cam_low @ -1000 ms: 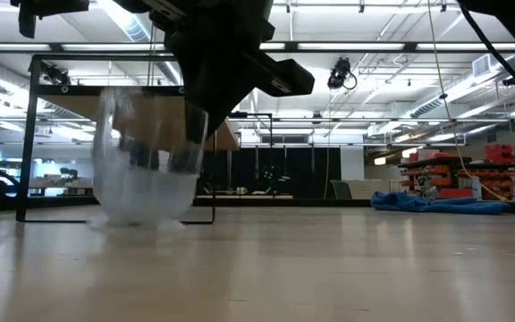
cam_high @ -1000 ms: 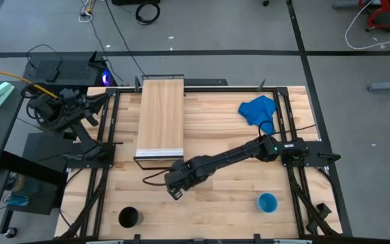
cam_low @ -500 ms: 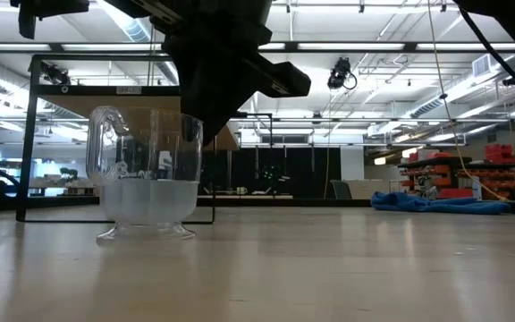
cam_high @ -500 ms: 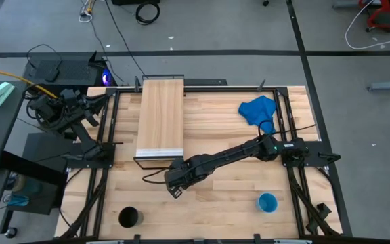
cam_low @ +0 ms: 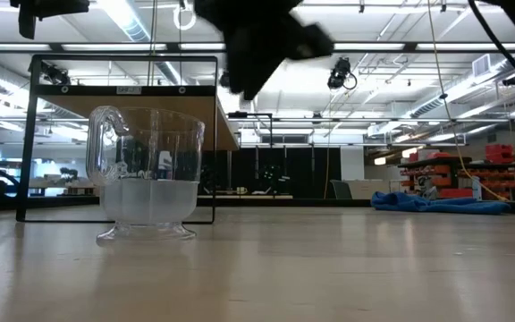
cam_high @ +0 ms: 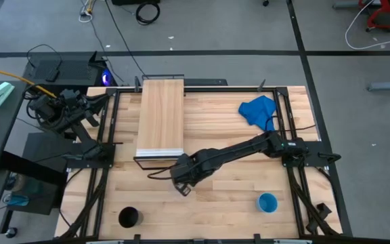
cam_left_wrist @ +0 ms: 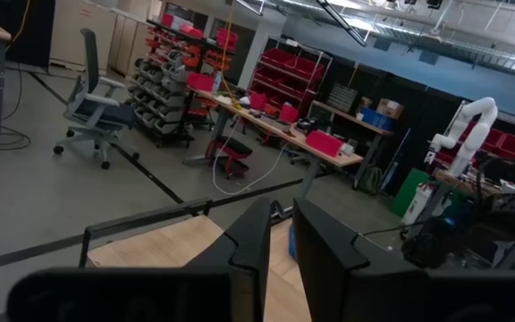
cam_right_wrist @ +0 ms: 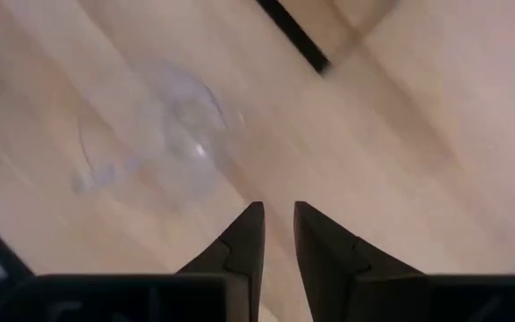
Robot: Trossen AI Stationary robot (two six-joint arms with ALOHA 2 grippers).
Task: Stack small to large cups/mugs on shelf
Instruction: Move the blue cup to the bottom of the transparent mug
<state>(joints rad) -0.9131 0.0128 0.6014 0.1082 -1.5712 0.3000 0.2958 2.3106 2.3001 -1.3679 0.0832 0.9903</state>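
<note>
your left gripper (cam_left_wrist: pixel 278 237) is parking off the table's 9 o'clock edge, fingers nearly touching, holding nothing. at 7 o'clock on the tabletop (cam_high: pixel 229 146) the black cup (cam_high: pixel 128 217) is standing upright. the shelf (cam_high: pixel 160 118) is running from the 11 o'clock edge toward the centre, its top bare. just past its near end, around 6 o'clock of centre, the clear glass cup (cam_low: pixel 146 172) is sitting upright on the wood, handle on the low view's left side. your right gripper (cam_right_wrist: pixel 275 234) is hovering above and just beside it, fingers narrow, gripping nothing; the glass (cam_right_wrist: pixel 155 125) is showing ahead of the fingertips, apart from them. your right arm (cam_high: pixel 239 152) is stretching in from 3 o'clock. the blue cup (cam_high: pixel 267 202) is standing at 5 o'clock, and a blue cloth (cam_high: pixel 258 110) is lying at 2 o'clock.
</note>
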